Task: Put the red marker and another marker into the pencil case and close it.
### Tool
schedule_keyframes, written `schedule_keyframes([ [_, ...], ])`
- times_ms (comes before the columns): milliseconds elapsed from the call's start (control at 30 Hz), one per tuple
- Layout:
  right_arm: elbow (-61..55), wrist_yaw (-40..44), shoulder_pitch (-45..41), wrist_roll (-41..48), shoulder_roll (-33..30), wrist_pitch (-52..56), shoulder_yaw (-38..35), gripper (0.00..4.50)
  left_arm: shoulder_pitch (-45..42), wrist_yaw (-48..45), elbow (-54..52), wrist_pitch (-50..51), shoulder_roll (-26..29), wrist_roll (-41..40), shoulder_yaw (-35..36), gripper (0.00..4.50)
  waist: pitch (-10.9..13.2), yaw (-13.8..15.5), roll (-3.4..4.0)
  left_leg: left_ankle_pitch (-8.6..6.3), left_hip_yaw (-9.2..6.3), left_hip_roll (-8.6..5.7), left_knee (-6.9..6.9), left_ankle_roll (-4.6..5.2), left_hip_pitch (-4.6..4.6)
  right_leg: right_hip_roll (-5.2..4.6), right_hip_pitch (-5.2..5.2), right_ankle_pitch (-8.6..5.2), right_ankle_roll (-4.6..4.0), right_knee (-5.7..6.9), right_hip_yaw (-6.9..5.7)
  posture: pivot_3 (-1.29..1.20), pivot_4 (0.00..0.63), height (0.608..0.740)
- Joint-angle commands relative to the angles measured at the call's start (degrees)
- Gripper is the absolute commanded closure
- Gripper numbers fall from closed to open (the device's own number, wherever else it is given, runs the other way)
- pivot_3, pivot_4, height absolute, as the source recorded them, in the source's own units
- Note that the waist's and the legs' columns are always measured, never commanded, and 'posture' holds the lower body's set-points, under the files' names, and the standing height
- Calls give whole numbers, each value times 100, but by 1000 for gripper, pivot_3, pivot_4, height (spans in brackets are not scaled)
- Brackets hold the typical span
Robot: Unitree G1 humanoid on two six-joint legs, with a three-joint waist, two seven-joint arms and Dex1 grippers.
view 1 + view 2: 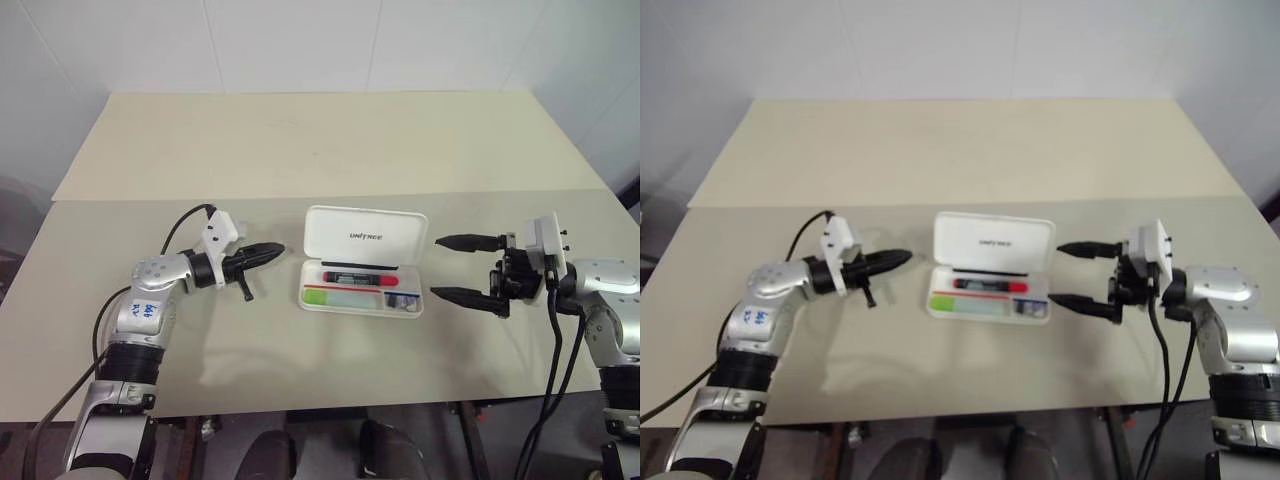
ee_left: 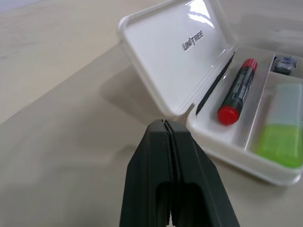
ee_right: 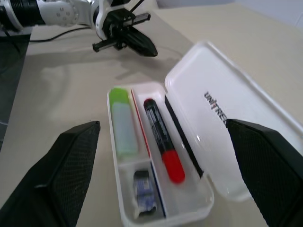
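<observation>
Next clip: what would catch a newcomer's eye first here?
The open white pencil case at the middle of the table, lid up, with the red marker and the pale green marker already lying in its tray. The left gripper sits just left of the case with its fingers shut, and the right gripper waits just right of it, fingers wide open.

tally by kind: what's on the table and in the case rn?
Pencil case, lid open: 1
Markers in the case: 2, the red marker and the green marker
Small dark item in the end compartment, can't identify: 1
Thin black stick in the case: 1
Total: at least 5
</observation>
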Motion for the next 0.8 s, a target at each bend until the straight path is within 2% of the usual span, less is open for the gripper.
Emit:
schedule_keyframes([
  [33, 68, 123, 26, -53, -72, -215, -96, 0, -310, 195, 184, -5, -154, 137, -81, 4459, 0, -3, 0, 0, 1, 0, 1, 0, 0, 0, 0, 0, 0, 0, 0, 0, 150, 740],
  [267, 59, 61, 183, -32, -23, -313, -168, 0, -676, 753, 614, 220, -337, 459, -127, 4459, -1, -7, -2, 1, 7, 1, 3, 1, 3, 0, 1, 0, 0, 0, 2, 0, 150, 740],
  [400, 65, 18, 224, -25, -44, -357, -239, 0, -597, 650, 412, 355, -339, 310, -58, 4459, 0, 1, -2, 1, 5, 0, 3, 0, 3, 0, 1, 0, 1, 0, 1, 0, 150, 740],
  [533, 66, -32, 239, -7, -38, -389, -282, 0, -649, 821, 685, 231, -352, 521, -117, 4459, -1, 2, -2, 1, 4, 0, 3, 0, 2, -1, 1, 0, 1, 0, 1, 0, 150, 740],
  [800, -76, 42, 332, 187, -53, -158, -222, 0, -1226, 1082, 1639, -276, -1008, 789, -292, 4459, 0, 36, -6, 1, 5, -3, 9, 1, 1, -2, 4, 2, 4, 0, 2, 0, 150, 740],
])
